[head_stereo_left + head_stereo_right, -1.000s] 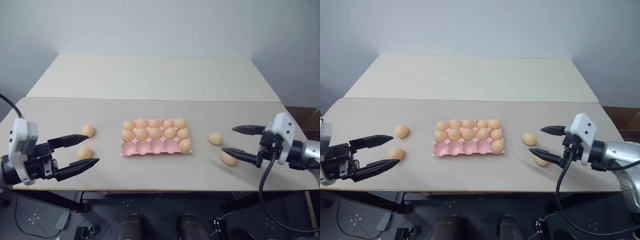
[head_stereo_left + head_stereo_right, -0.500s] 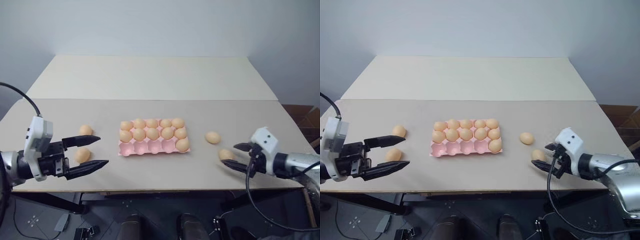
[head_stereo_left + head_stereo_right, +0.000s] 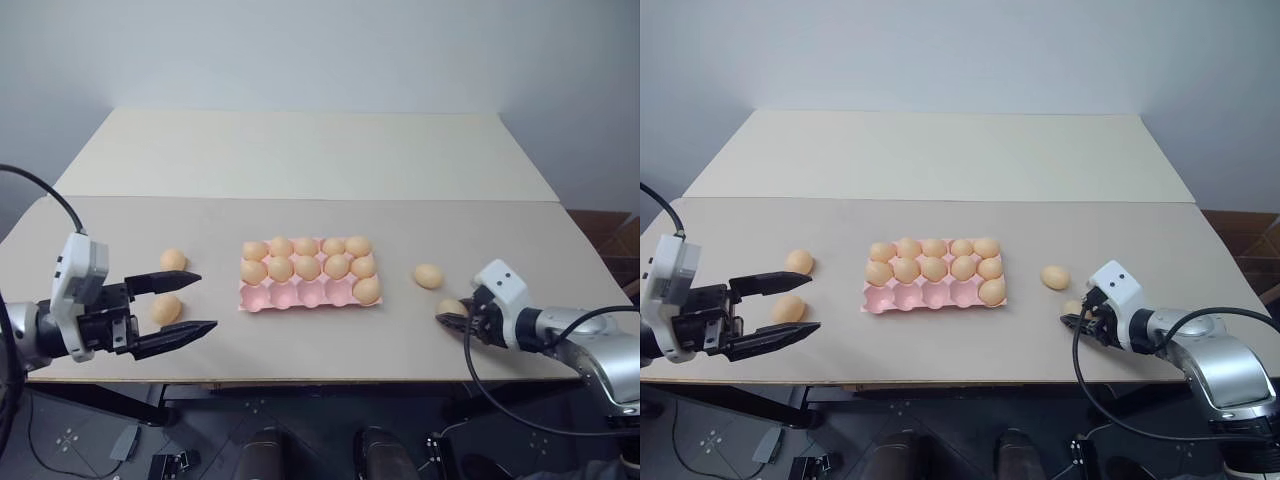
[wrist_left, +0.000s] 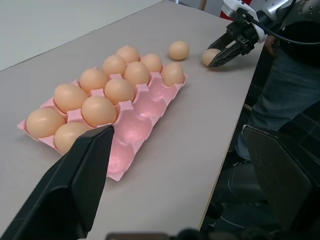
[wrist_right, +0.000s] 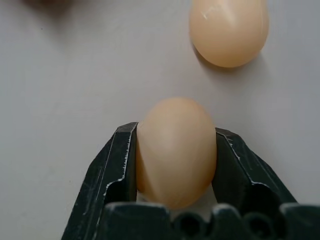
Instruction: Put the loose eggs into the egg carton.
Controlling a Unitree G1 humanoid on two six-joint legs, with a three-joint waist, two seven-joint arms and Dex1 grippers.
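eggs in egg carton [image 3: 262,297]: eleven
loose eggs: four; one [image 5: 176,150] pinched by right gripper [image 5: 175,155]; one [image 3: 429,276] near
left gripper [image 3: 180,304]: spread, two eggs beside

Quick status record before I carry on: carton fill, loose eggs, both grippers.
egg carton: eleven eggs in; near row has four empty cups
loose eggs, left: two on the table, one farther, one below the left gripper, untouched
loose eggs, right: one free, one gripped
left gripper: open
right gripper: shut on the gripped egg, at the table
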